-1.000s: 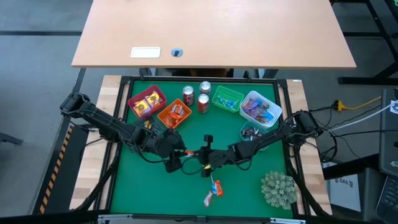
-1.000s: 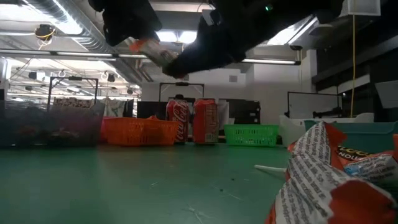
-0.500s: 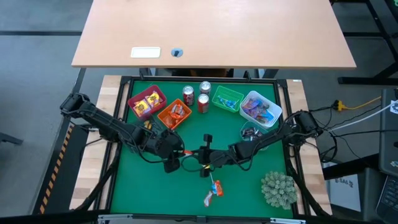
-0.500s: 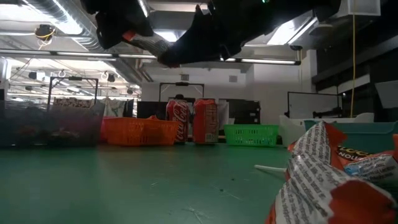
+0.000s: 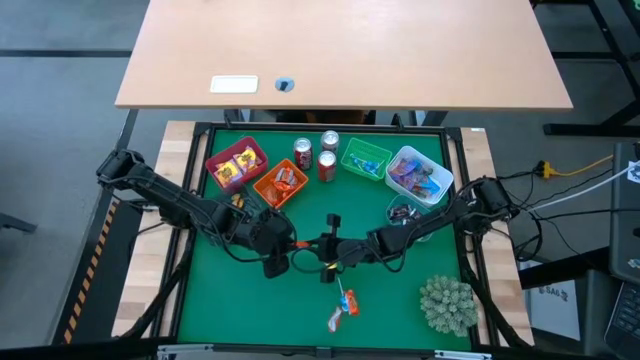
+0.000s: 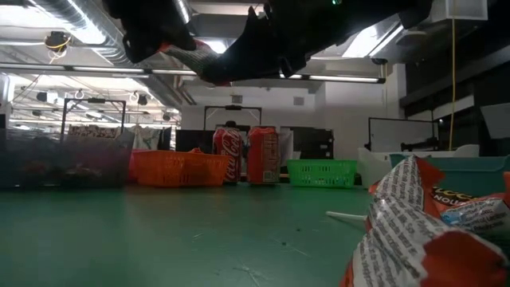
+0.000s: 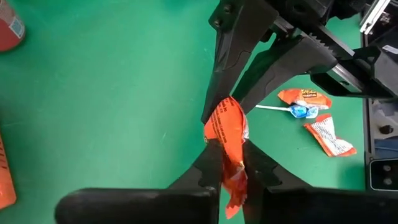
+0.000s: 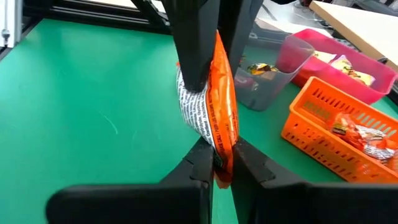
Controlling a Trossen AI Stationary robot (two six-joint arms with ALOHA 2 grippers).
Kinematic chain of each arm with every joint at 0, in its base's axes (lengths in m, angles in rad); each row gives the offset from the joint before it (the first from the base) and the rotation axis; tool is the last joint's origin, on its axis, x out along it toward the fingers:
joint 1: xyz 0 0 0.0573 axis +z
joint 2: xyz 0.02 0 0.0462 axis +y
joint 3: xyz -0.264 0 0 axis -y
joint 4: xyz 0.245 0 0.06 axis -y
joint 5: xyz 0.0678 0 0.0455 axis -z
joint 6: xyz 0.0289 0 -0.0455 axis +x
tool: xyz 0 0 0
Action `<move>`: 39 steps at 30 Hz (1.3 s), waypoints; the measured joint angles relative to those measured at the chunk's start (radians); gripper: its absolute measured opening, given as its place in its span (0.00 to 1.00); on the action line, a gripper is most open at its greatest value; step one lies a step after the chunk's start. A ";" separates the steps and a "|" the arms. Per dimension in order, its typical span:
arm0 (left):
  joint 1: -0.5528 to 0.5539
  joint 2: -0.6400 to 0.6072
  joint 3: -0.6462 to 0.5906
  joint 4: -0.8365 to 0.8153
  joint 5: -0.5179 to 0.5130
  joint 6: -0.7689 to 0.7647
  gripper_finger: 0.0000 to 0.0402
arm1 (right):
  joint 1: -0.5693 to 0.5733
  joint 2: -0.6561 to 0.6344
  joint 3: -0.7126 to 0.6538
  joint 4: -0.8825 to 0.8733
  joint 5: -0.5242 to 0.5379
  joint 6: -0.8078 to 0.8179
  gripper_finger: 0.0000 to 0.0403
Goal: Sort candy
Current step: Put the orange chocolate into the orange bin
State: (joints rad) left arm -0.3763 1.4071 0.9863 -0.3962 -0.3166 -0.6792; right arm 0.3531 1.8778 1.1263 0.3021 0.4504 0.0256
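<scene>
An orange-wrapped candy (image 7: 226, 126) hangs above the green mat (image 5: 230, 300), near its middle. Both grippers are shut on it, tip to tip. My left gripper (image 5: 294, 246) comes in from the table's left and my right gripper (image 5: 316, 248) from the right. In the right wrist view the candy (image 8: 219, 93) shows a white printed side. More candy lies on the mat toward the near edge: an orange piece with a blue lollipop (image 5: 347, 301) and a white-orange piece (image 5: 335, 321), which fills the low view's right corner (image 6: 414, 231). My left gripper pinches one end of the orange wrapper (image 7: 234, 177) between its two fingers (image 7: 210, 163), slanting down from the table's left. The candy is lifted clear of the mat. My right gripper pinches the wrapper's opposite end (image 8: 221, 149) between its two fingers (image 8: 200, 160), coming nearly level from the table's right. The wrapper stands on edge between the two grippers.
Along the far edge stand a pink bin (image 5: 236, 164) with yellow candy, an orange basket (image 5: 281, 184), red soda cans (image 5: 326, 166), a green basket (image 5: 365, 160) and a clear bin (image 5: 420, 176). A small clear cup (image 5: 403, 212) and a spiky plant ball (image 5: 447, 305) are at the right.
In the low view the orange candy and the fingertips at it have shifted a little upward, and the candy has tipped slightly. Both arms otherwise stay in place above the middle of the mat.
</scene>
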 joint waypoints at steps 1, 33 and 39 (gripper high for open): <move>0.000 0.000 0.000 0.000 0.002 0.000 0.03 | 0.000 0.000 0.000 0.000 -0.015 0.000 0.08; 0.517 -0.060 0.000 -0.329 -0.067 0.442 0.04 | 0.031 -0.176 0.001 -0.395 -0.668 0.682 0.45; 0.560 -0.060 0.000 -0.328 -0.067 0.556 0.07 | 0.091 -0.175 0.001 -0.479 -0.617 0.830 0.45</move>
State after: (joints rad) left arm 0.1839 1.3476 0.9859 -0.7246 -0.3832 -0.1233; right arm 0.4440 1.7023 1.1275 -0.1768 -0.1662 0.8553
